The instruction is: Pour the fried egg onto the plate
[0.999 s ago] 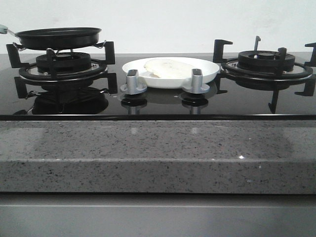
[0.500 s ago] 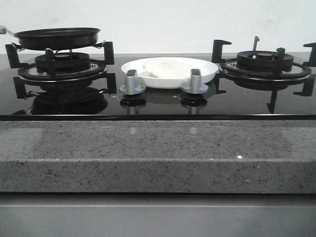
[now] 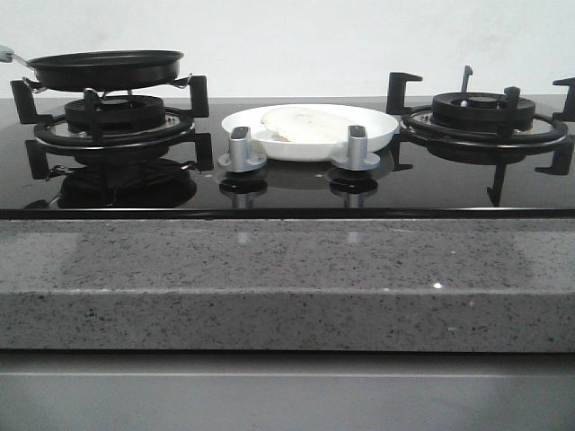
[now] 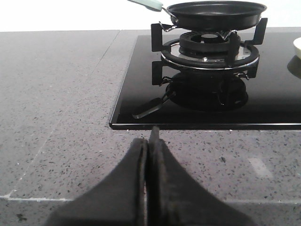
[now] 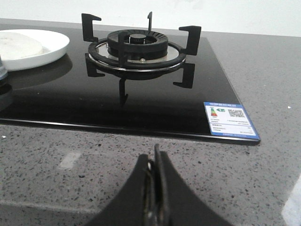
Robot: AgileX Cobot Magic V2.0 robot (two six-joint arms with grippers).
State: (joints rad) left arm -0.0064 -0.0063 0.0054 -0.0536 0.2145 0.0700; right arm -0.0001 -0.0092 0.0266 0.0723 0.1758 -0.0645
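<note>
The fried egg (image 3: 304,124) lies flat in the plate (image 3: 377,135), a pale cream disc sitting a bit left of the plate's middle; in the right wrist view the same egg (image 5: 16,44) shows at the edge of the picture inside the plate (image 5: 51,49). The plate sits on the black glass stove top (image 3: 287,184) in the middle, between the two burners and just behind the two silver knobs (image 3: 241,149). On the left burner (image 3: 112,121) a black pan (image 3: 106,68) rests on the grate, its light green handle (image 4: 146,4) pointing off to the far left. The pan looks empty from the front, though its inside is mostly hidden by the rim. The right burner (image 3: 485,112) has nothing on it. A blue energy label (image 5: 230,120) is stuck on the near right corner of the glass. The left gripper (image 4: 148,141) hovers low over the grey speckled counter (image 4: 56,117) near the stove's left front corner, fingers pressed together, holding nothing. The right gripper (image 5: 154,162) is also clenched with nothing between its fingers, over the counter in front of the right burner.
</note>
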